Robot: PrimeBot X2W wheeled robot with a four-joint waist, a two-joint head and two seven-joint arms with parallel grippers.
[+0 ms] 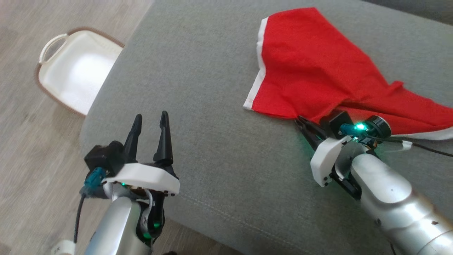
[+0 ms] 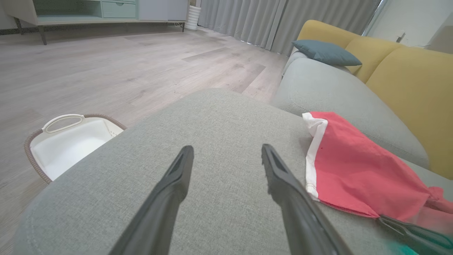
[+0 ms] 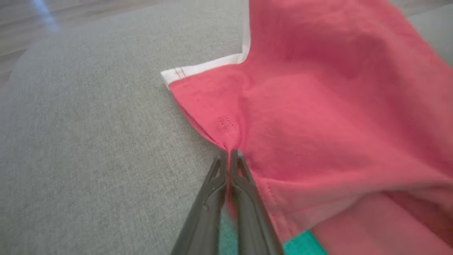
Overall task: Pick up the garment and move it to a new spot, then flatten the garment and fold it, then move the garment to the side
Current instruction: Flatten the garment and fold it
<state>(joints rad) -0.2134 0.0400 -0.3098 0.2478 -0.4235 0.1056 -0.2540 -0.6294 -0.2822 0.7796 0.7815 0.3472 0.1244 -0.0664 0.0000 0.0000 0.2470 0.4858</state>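
**Right claw pinched on the red garment's near edge: lift it cleanly**

The red cloth garment with white edging (image 1: 318, 71) lies crumpled on the right part of the grey upholstered sofa seat (image 1: 198, 106), with one white-trimmed corner pointing toward the seat's middle. The right claw (image 1: 301, 123) is pressed together on a small gather of cloth at the garment's near edge. In the right wrist view its two dark fingers meet with red fabric puckered between the tips. The left claw (image 1: 150, 118) hovers over bare seat well to the left of the garment, fingers spread apart and holding nothing. A white plastic basket with a brown woven rim (image 1: 76, 71) sits on the wood floor past the seat's left corner.

The step in hand looks like the pick-up for the first move. The pinch takes only a little cloth, so the lift should go slowly and straight up, with an eye on whether the pucker slides out. The trailing cloth should clear the seat before any sideways carry, or it will drag and bunch. The bare stretch near the left claw seems the natural new spot.
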